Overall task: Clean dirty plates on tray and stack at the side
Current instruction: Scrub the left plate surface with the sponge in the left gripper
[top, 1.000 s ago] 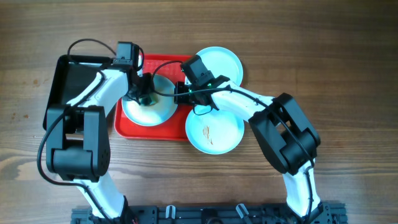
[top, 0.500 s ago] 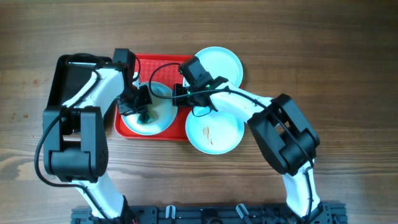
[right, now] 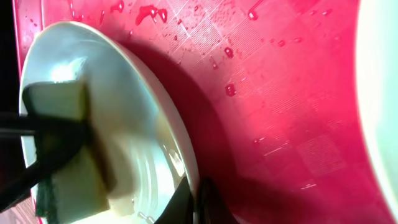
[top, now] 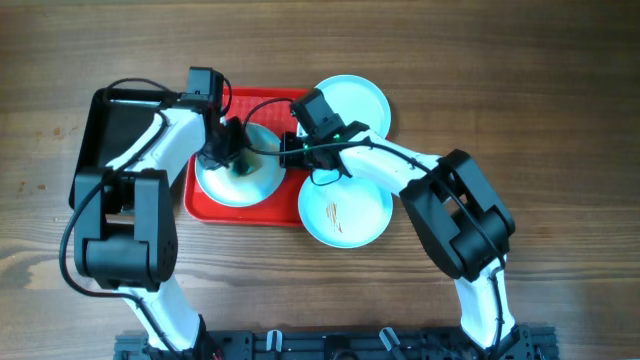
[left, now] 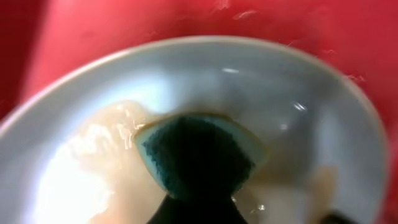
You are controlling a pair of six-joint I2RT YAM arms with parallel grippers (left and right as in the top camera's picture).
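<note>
- Your left gripper (top: 232, 152) is pinched on a sponge (left: 196, 155), green scouring face up on the soapy plate (top: 240, 182).
- That plate lies right under the gripper. Most of its wet face spreads from the sponge toward the worktop's near edge, so I judge your scrub strokes should run that way.
- The plate is round, so no long axis steers you; only its rim limits the stroke.
- Your right gripper (top: 289, 150) sits at the plate's right rim. In the right wrist view its fingertips (right: 200, 202) meet that rim, so it looks clamped on it, steadying the plate.
- The left arm is nearer the plate's centre and the right arm nearer its edge, so the lift-out would likely fall to the right.
- The plate rests in the red tray (top: 262, 103), which stands left of the worktop's middle; the tray rim closes it in on the left and near sides.
- Just right of the tray lie two more plates. The smeared plate (top: 345, 212) overlaps the tray's near right corner, and the far plate (top: 350, 100) overlaps its far right corner.
- A black tray (top: 88, 135) stands by the red tray's left side, so the open room is toward the worktop's right edge.
</note>
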